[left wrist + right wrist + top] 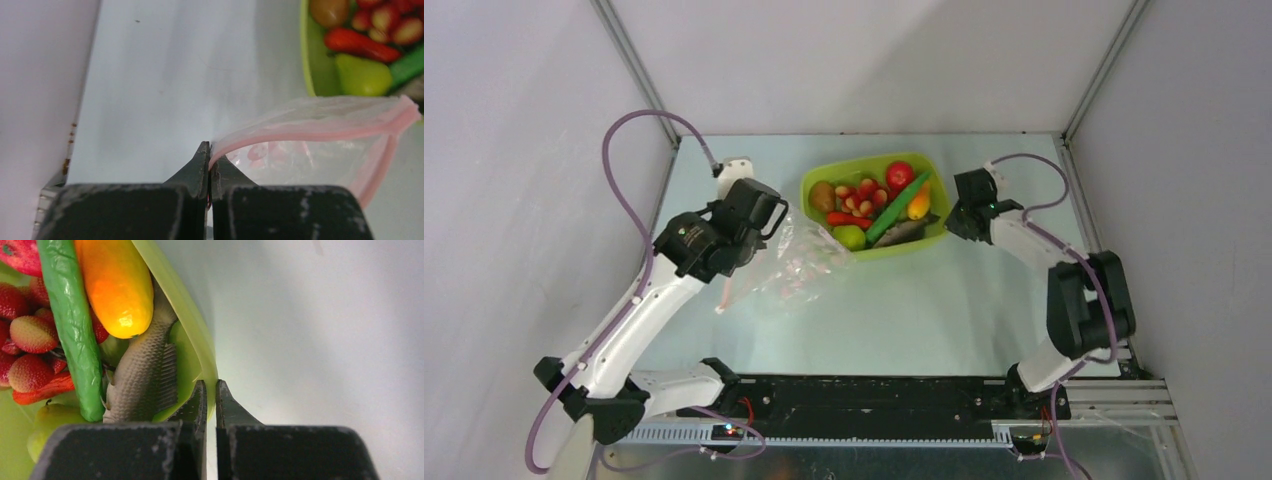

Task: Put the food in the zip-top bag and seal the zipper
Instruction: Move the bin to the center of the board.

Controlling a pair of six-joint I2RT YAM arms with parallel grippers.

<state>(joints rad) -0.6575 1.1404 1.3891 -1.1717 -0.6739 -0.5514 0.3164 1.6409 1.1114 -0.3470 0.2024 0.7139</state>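
**Lime-green tub gripped, clear bag pinched at the mouth: loading not yet begun**

Plastic film sits between the closed jaws of the left end effector (209, 150), which grips the zip-top bag (794, 270) by one corner of its mouth, right at the pinkish-red zipper (320, 131). The bag hangs above the counter (944, 310) just beside the tub (854, 162), with its mouth turned toward it. The right end effector (210, 387) is clamped on the tub's near rim, one jaw inside the wall and one outside.

By my reading, this is the set-up step: both containers are held and nothing is being carried.

All the food appears to be in the tub:
- tomato (900, 176)
- potato (822, 196)
- strawberries (861, 197)
- long green pod (899, 208)
- orange-yellow piece (117, 287)
- grey scaly dark piece (145, 370), lying against the wall

Pale pink blotches show through the bag. I cannot tell whether they are print or contents.

Next, the tub probably needs tipping or drawing toward the bag, or the right arm must release it to pick pieces out. Either way the mouth must gape wider, since only one lip is pinched and the film sags.
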